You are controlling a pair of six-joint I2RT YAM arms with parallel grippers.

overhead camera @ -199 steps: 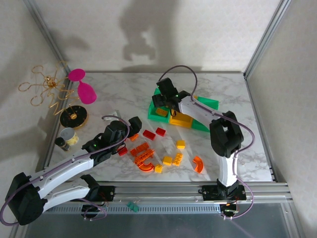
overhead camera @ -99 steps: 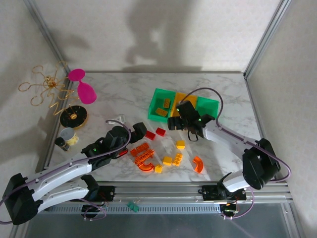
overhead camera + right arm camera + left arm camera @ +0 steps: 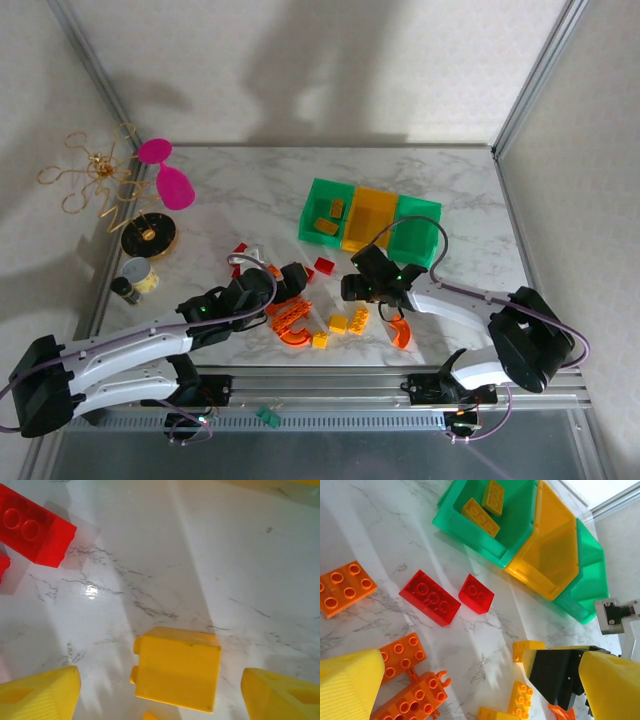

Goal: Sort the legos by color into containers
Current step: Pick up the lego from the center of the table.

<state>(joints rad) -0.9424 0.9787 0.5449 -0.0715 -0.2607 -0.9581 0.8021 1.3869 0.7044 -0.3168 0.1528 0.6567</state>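
Right tool [image 3: 160, 697] moved off bins [image 3: 372, 238], 1 yellow lego [image 3: 176, 667] between fingers [image 3: 40, 695]

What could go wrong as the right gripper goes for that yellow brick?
1. The yellow brick sits slightly skewed between the open fingers of the right gripper. Closing on it may twist it or squirt it out.
2. The left gripper, also open, hovers close beside the right one over the same pile, so the arms may collide.
3. A red brick lies nearby, and a sideways sweep could scatter it.
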